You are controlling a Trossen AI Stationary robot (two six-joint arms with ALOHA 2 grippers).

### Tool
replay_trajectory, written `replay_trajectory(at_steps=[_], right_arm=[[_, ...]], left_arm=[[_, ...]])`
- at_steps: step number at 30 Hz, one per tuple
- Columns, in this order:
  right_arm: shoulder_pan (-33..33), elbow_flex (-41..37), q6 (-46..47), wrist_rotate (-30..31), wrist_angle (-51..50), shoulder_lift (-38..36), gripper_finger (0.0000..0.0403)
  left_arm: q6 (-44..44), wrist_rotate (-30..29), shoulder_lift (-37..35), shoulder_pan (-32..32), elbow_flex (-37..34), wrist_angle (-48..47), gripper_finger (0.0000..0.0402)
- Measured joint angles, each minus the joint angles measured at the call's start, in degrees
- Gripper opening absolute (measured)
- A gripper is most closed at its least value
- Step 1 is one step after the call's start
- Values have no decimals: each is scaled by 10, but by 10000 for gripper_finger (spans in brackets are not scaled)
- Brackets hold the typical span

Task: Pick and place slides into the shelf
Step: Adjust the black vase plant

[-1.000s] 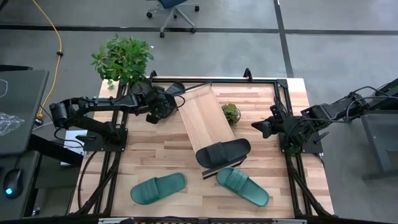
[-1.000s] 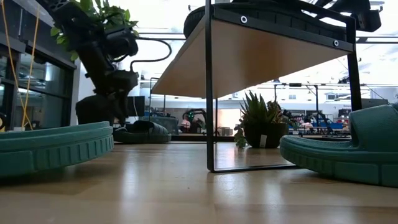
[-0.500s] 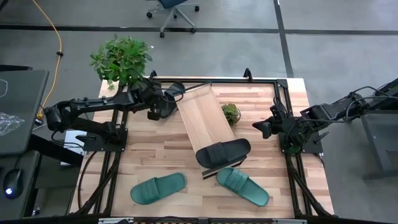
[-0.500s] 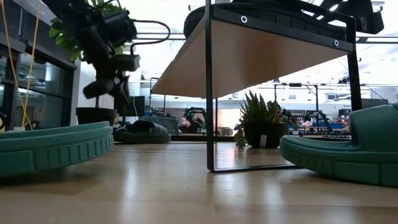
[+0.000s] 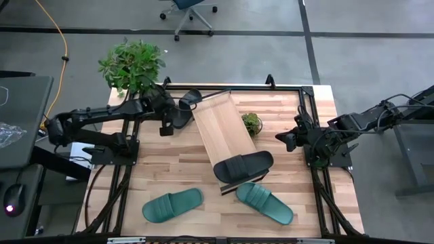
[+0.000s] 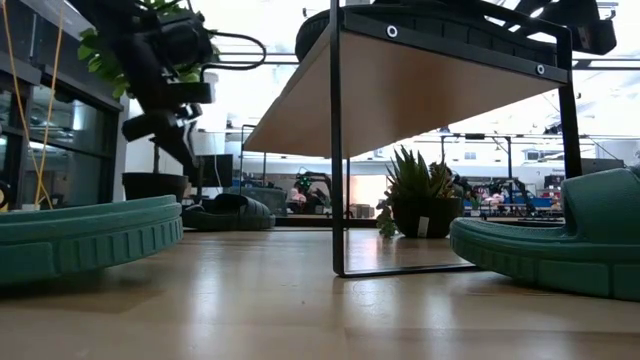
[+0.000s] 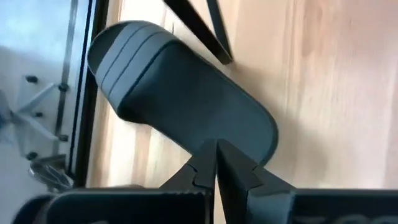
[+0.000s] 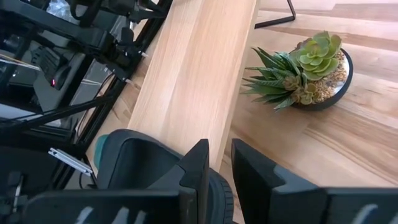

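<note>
A black slide lies sole-down on the tabletop at the far left, beside the shelf. My left gripper is shut and hangs above this slide's near end, clear of it, as the low view shows. A second black slide rests on the shelf's near end. Two teal slides lie on the tabletop near the front edge. My right gripper waits at the right, above the tabletop, slightly open with nothing between its fingers.
A small potted succulent stands on the table right of the shelf. A large leafy plant sits at the far left corner. The shelf lies slantwise across the table's middle. Bare wood shows between the shelf and the left arm's base.
My left gripper has risen from the far-left black slide, drawn back a little toward the table's left edge, rolled about its own line and shut its fingers. The slide has stayed on the tabletop.
</note>
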Motion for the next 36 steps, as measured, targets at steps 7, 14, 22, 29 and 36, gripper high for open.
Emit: replay_trajectory(at_steps=[7,14,22,29,36], right_arm=[[0,0,-27,-3,3,-1,60],[0,0,-58,-23,4,-1,60],[0,0,-91,-25,5,-1,60],[0,0,-125,-24,29,-16,60],[0,0,-197,-10,104,-47,60]], left_arm=[[-72,17,-33,-41,0,-24,4],[-178,18,-56,-123,0,-33,5],[-316,0,-56,-223,0,-33,5],[-422,-9,-55,-284,0,-36,5],[-551,-27,-55,-314,0,-71,5]])
